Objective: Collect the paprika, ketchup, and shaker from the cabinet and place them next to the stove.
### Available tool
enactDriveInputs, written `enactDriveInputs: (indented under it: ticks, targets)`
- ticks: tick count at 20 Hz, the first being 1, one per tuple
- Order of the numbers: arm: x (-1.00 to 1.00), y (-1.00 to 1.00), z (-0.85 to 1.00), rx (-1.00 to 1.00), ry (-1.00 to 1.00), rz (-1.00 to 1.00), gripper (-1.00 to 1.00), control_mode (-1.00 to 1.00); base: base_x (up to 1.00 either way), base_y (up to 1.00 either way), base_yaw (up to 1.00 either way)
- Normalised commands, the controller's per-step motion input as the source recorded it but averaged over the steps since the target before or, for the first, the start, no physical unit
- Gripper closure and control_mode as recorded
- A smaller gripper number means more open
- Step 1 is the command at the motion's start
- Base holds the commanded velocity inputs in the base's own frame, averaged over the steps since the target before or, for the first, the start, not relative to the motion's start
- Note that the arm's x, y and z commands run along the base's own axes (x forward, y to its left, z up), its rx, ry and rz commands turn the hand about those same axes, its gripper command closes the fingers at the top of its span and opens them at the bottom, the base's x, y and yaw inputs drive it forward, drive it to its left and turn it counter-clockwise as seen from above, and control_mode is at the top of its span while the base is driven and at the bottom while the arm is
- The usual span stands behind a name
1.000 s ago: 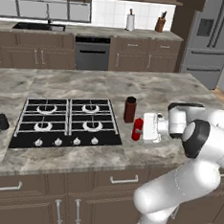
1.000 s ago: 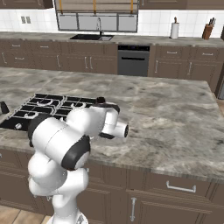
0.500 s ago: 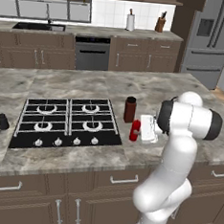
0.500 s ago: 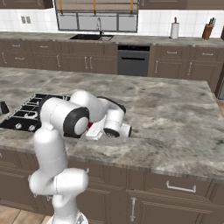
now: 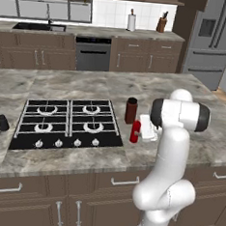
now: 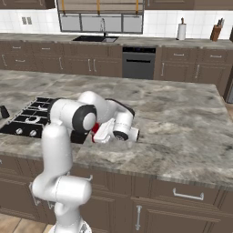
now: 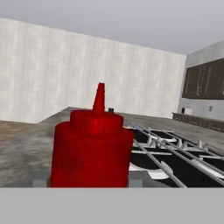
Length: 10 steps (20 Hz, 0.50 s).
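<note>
End effector (image 5: pixel 141 133) at ketchup (image 5: pixel 135 132), red, upright

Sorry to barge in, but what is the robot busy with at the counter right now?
The gripper is at the ketchup, which stands upright on the counter just right of the stove. The paprika stands close behind it. The shaker sits alone just left of the stove. Whether the fingers are closed on the bottle can't be told.
</note>
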Motion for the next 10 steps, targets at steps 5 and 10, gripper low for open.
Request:
enactDriveInputs:
  ticks: [5, 10]
  targets:
    - [0.06, 0.17, -0.11, -0.01, 0.0, 0.0, -1.0, -1.0, 0.0, 0.0, 0.0]
    - [0.0, 0.11, 0.06, 0.0, 0.0, 0.0, -1.0, -1.0, 0.0, 0.0, 0.0]
